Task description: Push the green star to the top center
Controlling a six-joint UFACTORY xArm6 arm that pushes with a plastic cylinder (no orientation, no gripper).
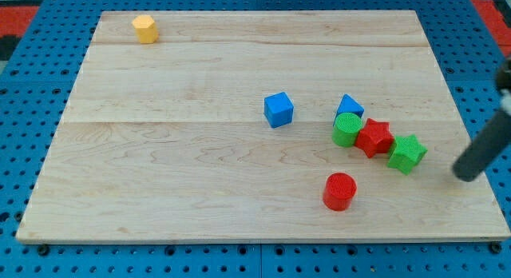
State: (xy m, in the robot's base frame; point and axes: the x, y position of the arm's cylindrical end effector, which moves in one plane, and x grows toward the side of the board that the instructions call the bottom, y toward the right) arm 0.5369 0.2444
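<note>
The green star (407, 153) lies on the wooden board (200, 182) at the view's right, a little below mid-height. It touches a red star (374, 137) on its left. My tip (464, 177) is the lower end of the dark rod, to the right of the green star and slightly lower, apart from it.
A green cylinder (346, 129) touches the red star's left side, with a blue triangular block (349, 107) just above it. A blue cube (279, 109) sits near the centre. A red cylinder (339, 191) lies lower down. A yellow block (145, 28) sits at top left.
</note>
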